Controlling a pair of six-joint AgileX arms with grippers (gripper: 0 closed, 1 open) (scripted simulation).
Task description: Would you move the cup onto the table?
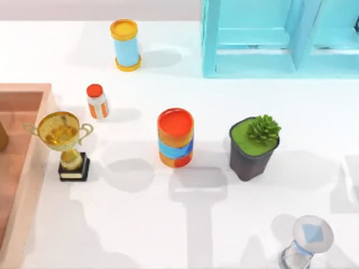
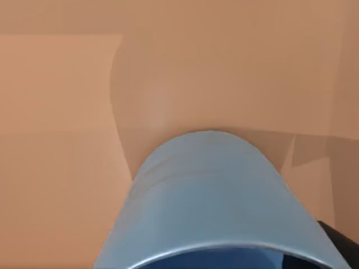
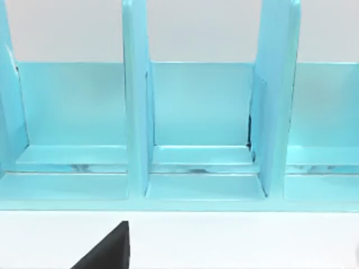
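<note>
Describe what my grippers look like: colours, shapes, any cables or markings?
Little can be made out. The right gripper appears as a flat black, sharp-edged wedge. The left gripper appears as a dark, near-black corner beside the cup. I can make out no cables or markings on either.

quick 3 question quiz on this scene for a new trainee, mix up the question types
1. True or false: the gold trophy stands inside the wooden box.
2. Which thing stands nearest the potted plant? A) the red-topped can B) the small orange-capped bottle C) the light-blue cylinder
3. Fill in: in the left wrist view the blue cup is seen close up against a plain ___ surface.

Key: 1 false, it stands on the white table beside the box. 2 A. 3 brown, matching the box.
</note>
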